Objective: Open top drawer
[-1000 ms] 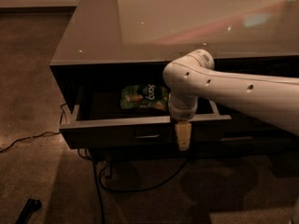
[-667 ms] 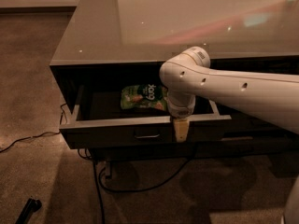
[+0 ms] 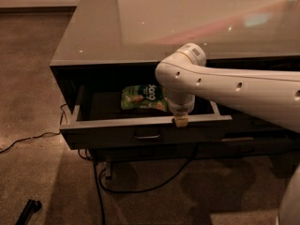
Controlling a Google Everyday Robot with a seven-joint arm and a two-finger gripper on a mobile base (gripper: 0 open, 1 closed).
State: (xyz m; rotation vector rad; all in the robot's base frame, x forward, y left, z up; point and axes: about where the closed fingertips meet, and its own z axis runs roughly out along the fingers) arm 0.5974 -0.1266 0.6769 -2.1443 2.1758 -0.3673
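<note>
The top drawer (image 3: 108,136) stands pulled out from the dark cabinet. It has a dark flat front, a small metal pull (image 3: 147,136) at centre and grey walls. A green snack bag (image 3: 142,96) lies inside it. My white arm (image 3: 234,88) reaches in from the right. My gripper (image 3: 180,121) points down at the top edge of the drawer front, just right of the pull. I cannot tell whether it touches the edge.
The cabinet has a glossy grey top (image 3: 140,27). Another dark drawer front (image 3: 243,146) lies lower on the right. Black cables (image 3: 140,189) run over the carpet under the cabinet and off to the left (image 3: 28,139). A dark object (image 3: 28,210) lies on the floor at lower left.
My gripper has moved back from in front of the drawer face to its top edge and shifted a little left. The drawer stays pulled out.
</note>
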